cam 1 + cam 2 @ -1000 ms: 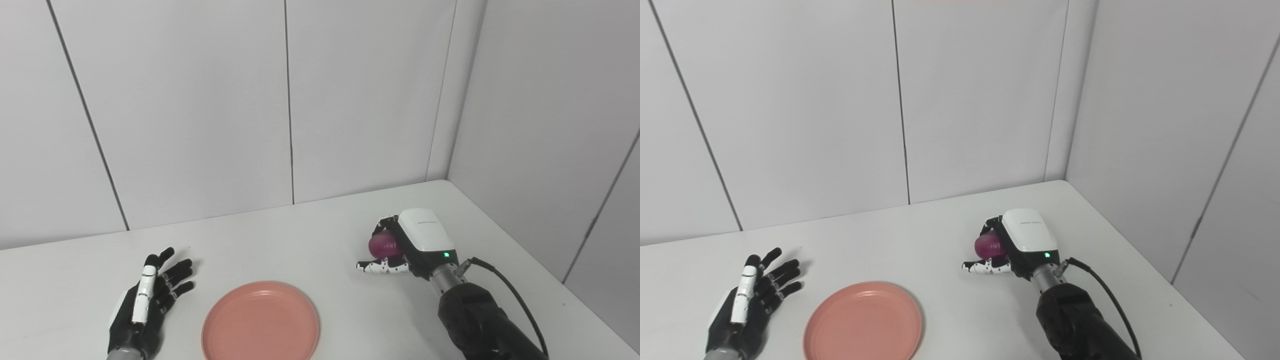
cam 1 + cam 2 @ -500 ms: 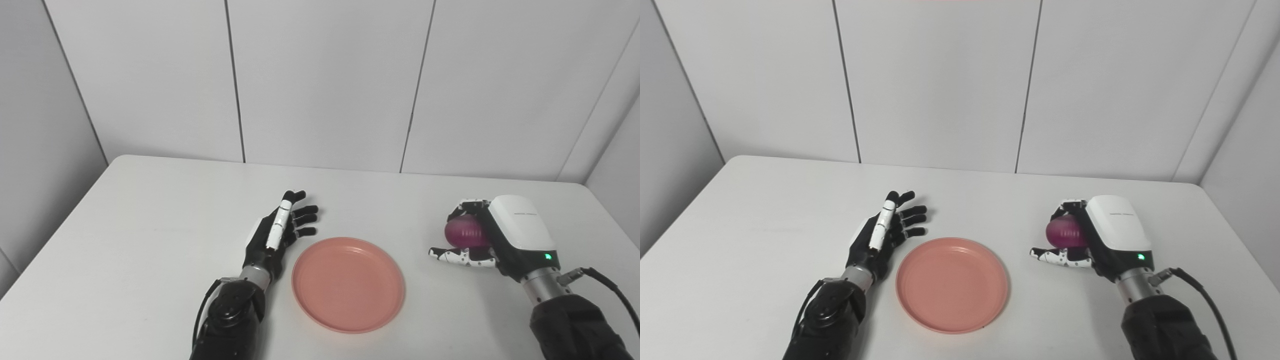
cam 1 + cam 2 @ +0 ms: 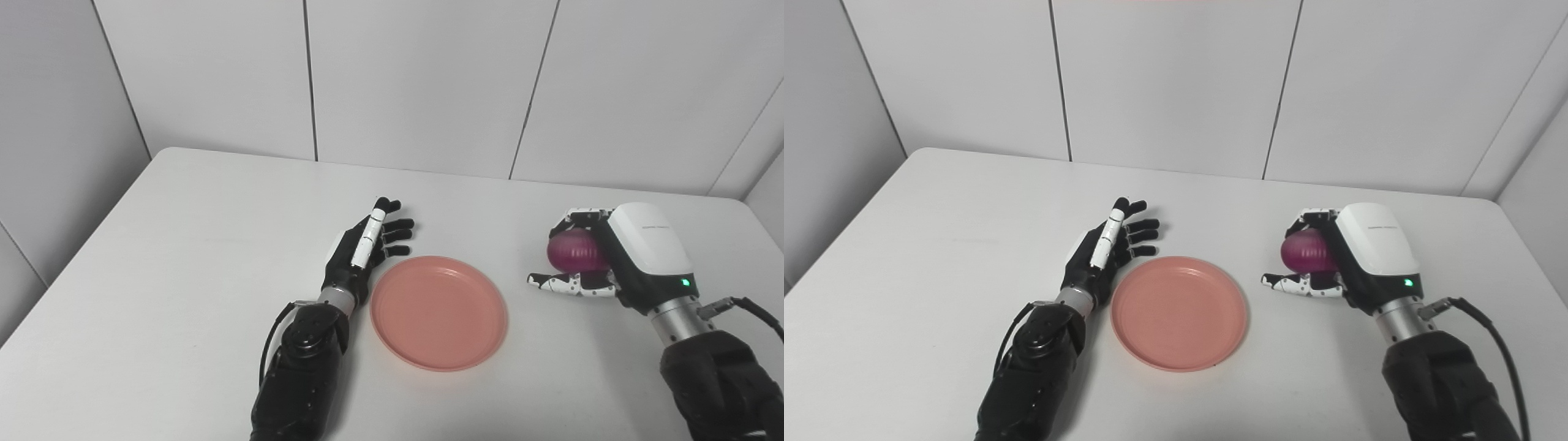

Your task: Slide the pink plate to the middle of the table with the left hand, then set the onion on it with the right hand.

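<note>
White matte worktop (image 3: 184, 245), flat, bare around props. Round salmon-pink plastic plate (image 3: 438, 312) with shallow rim sits mid-worktop; slide step looks done. Left robot hand (image 3: 366, 246) just beside plate's left edge, fingers spread, empty. Right robot hand (image 3: 603, 260) wrapped round small ribbed purple onion (image 3: 574, 252), right of plate. Next: carry left over plate, lower, release gently; round, may roll.

Onion (image 3: 574, 251) partly hidden behind right hand (image 3: 618, 260); underside contact w/ table (image 3: 184, 245) not discernible; forearms cut at bottom edge.
</note>
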Controlling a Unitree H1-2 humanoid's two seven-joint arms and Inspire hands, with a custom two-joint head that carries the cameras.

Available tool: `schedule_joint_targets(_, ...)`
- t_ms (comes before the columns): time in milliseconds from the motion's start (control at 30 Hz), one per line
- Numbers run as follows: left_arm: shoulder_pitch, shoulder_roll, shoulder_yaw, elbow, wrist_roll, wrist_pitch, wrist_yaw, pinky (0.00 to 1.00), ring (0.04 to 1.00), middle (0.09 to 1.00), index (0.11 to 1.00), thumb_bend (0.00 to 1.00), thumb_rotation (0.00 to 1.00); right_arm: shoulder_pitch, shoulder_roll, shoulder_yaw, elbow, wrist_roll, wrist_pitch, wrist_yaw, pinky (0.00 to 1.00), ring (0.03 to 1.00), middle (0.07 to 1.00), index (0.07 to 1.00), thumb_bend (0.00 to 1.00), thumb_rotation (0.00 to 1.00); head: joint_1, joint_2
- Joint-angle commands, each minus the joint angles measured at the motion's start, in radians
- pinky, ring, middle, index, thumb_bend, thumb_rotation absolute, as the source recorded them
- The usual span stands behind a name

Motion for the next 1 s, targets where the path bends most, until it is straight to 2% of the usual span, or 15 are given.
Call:
schedule_joint_targets(0,-0.003,0.006,-0.003,0.006,0.004,0.038,-0.005,0.66,0.749,0.707,0.798,0.80,0.89,-0.049,0.003,-0.014,-0.035,-0.012,-0.024,-0.004,0.10,0.150,0.227,0.282,0.48,0.41,-0.006,0.000)
schedule_joint_targets(100,-0.001,0.009,0.002,0.001,-0.003,0.047,-0.005,0.66,0.747,0.701,0.799,0.80,0.89,-0.051,0.016,-0.010,-0.042,-0.024,-0.029,0.000,0.10,0.147,0.225,0.281,0.48,0.42,-0.034,0.004)
schedule_joint_targets(233,0.002,0.018,0.008,-0.010,-0.008,0.061,-0.008,0.66,0.743,0.703,0.796,0.81,0.88,-0.056,0.043,0.001,-0.059,-0.045,-0.041,0.001,0.09,0.145,0.227,0.286,0.49,0.37,-0.081,0.002)
schedule_joint_targets(433,0.010,0.041,0.007,-0.015,-0.014,0.055,-0.035,0.65,0.754,0.716,0.813,0.80,0.90,-0.074,0.110,0.049,-0.081,-0.094,-0.041,0.015,0.11,0.168,0.252,0.342,0.49,0.40,-0.135,-0.006)
schedule_joint_targets(567,0.015,0.049,0.010,-0.015,-0.015,0.052,-0.045,0.63,0.747,0.716,0.816,0.80,0.90,-0.084,0.154,0.081,-0.068,-0.125,-0.040,0.010,0.10,0.157,0.237,0.295,0.48,0.45,-0.156,-0.014)
schedule_joint_targets(633,0.018,0.053,0.011,-0.017,-0.018,0.052,-0.053,0.65,0.753,0.721,0.819,0.80,0.90,-0.086,0.180,0.099,-0.058,-0.138,-0.036,0.011,0.10,0.155,0.235,0.286,0.48,0.49,-0.162,-0.018)
schedule_joint_targets(800,0.017,0.061,0.016,-0.013,-0.023,0.052,-0.062,0.67,0.757,0.717,0.818,0.80,0.90,-0.103,0.236,0.144,0.024,-0.166,-0.056,-0.026,0.11,0.167,0.246,0.299,0.49,0.48,-0.178,-0.027)
schedule_joint_targets(967,0.015,0.066,0.018,-0.012,-0.023,0.049,-0.066,0.67,0.755,0.714,0.815,0.79,0.89,-0.121,0.267,0.179,0.100,-0.178,-0.067,-0.057,0.11,0.164,0.245,0.302,0.48,0.50,-0.180,-0.030)
